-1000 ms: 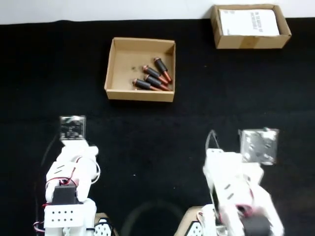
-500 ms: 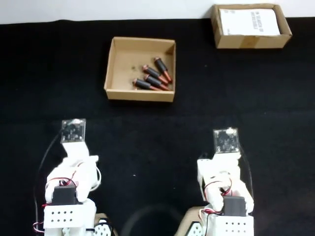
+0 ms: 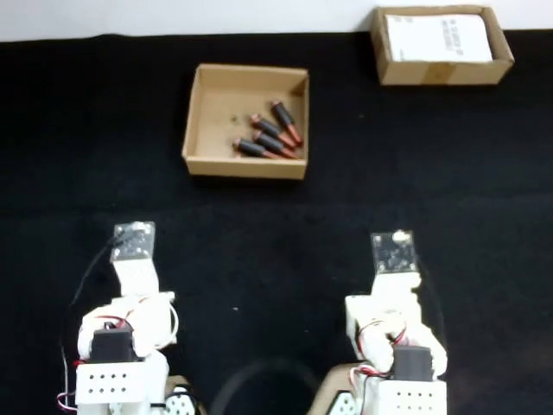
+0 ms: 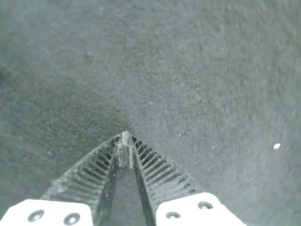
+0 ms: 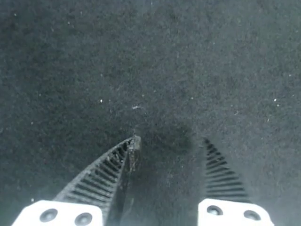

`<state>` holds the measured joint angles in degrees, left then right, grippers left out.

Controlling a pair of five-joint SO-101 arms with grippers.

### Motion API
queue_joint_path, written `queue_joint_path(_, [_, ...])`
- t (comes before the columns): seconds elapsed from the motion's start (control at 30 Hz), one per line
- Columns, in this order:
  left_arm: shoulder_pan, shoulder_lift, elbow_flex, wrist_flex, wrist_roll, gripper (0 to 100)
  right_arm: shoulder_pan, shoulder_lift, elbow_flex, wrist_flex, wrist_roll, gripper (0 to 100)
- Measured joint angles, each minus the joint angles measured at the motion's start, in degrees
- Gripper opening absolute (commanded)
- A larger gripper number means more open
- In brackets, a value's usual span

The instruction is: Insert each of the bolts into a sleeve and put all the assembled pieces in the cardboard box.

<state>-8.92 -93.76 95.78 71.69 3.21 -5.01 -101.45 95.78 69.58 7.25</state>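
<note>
Assembled bolt-and-sleeve pieces (image 3: 270,137) lie in the cardboard box (image 3: 214,108), towards the table's (image 3: 346,199) far edge. Left gripper (image 4: 124,141): empty, fingers meeting at the tips. Right gripper (image 5: 170,139): empty, fingers apart. Judgement: the work looks complete; park both arms at the near edge, well apart from the box.

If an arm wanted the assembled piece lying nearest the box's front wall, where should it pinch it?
Probably on the black sleeve, around mid-length, coming straight down from above. The assembled piece lies flat and slanted on the floor of the cardboard box, so the grip should close across its narrow width. A neighbouring piece lies close beside it, leaving little room there.
</note>
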Motion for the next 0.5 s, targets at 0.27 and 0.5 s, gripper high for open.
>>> queue_joint_path(0.27, [0.00,0.00,0.00,0.35,-1.67,1,0.44,0.00,0.00,0.09,-1.58,0.6])
queue_joint_path(0.5, [0.00,0.00,0.00,0.35,-1.67,1,0.53,0.00,0.00,0.09,-1.93,0.6])
